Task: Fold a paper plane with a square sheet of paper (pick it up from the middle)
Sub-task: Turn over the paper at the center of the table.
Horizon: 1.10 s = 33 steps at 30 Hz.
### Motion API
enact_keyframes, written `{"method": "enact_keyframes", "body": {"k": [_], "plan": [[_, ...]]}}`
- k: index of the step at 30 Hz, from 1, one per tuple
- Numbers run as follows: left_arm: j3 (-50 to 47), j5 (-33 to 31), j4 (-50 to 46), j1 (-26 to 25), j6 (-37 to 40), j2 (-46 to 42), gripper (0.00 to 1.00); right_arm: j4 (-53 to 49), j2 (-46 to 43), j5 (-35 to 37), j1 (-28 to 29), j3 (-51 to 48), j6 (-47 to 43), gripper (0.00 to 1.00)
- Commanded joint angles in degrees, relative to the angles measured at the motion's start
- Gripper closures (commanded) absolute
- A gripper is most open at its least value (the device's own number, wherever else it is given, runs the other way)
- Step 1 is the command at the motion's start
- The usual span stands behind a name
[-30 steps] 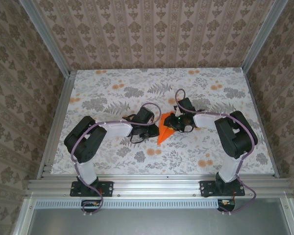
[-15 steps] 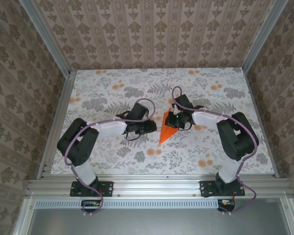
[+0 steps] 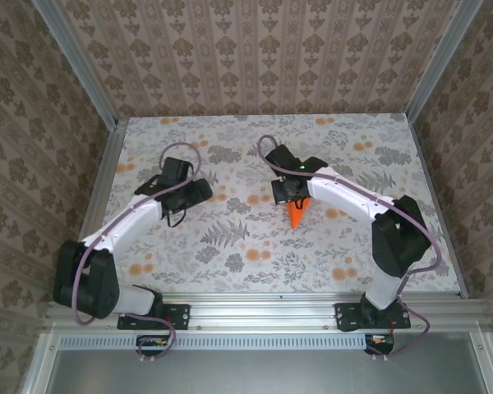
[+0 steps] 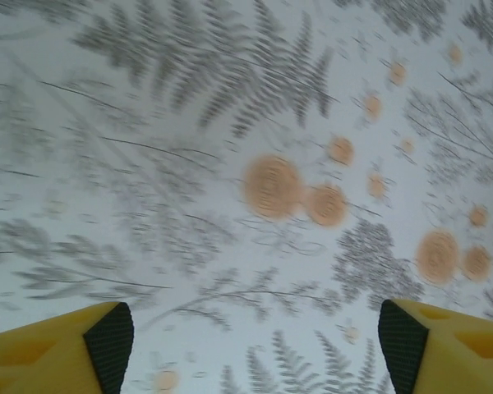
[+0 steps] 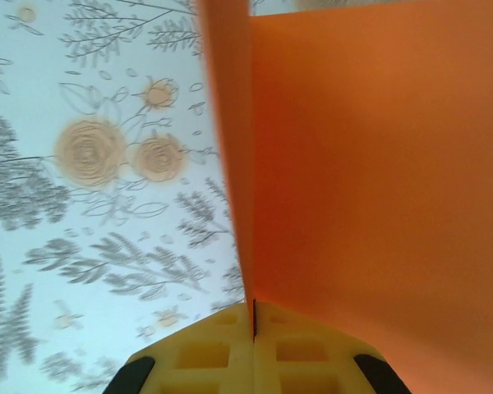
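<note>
The right gripper (image 5: 253, 324) is clamped on the orange paper plane (image 3: 297, 213) at centre frame. The left gripper (image 4: 255, 349) has its fingers (image 4: 66, 349) wide apart above the floral table (image 4: 230, 107).

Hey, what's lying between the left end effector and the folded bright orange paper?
Nothing but bare floral-printed tabletop separates the left end effector from the folded bright orange paper, as the top external view shows.

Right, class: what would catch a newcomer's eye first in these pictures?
The bright orange plane stands out, pinched in the shut right gripper near the middle of the flowered table. Off to the left, the left gripper hangs open over the table, holding nothing.
</note>
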Motion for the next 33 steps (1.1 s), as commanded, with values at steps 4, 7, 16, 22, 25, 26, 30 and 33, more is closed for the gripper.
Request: {"method": "enact_keyframes", "body": {"k": [4, 7, 16, 22, 25, 26, 30, 33], "plan": [[-2.9, -0.5, -5.8, 7.1, 3.4, -7.9, 0.14, -9.7, 9.8, 21.7, 4.7, 7.7, -8.4, 0.99], [-3.5, 1.0, -6.5, 9.8, 3.9, -10.3, 0.11, -9.1, 13.6, 24.4, 6.5, 9.7, -10.6, 0.98], [-4.0, 4.3, -6.8, 11.6, 3.6, -11.1, 0.09, -10.3, 26.4, 31.2, 13.0, 15.5, -10.3, 0.95], [-3.9, 5.6, -6.5, 11.8, 3.6, -10.6, 0.02, -9.9, 29.4, 25.7, 14.6, 16.2, -6.7, 0.86], [-3.6, 5.9, -6.5, 11.8, 3.9, -10.6, 0.0, -8.5, 28.4, 20.7, 15.0, 15.3, -5.7, 0.81], [-3.7, 5.9, -6.6, 11.8, 3.9, -10.6, 0.0, -8.1, 27.9, 18.9, 15.0, 14.9, -5.4, 0.79], [-3.7, 6.2, -6.4, 11.7, 3.7, -10.4, 0.0, -8.0, 24.3, 14.2, 15.5, 14.5, -3.8, 0.73], [-3.8, 6.6, -6.0, 11.8, 3.6, -10.0, 0.0, -6.8, 18.2, 9.1, 16.2, 13.7, -3.3, 0.64]]}}
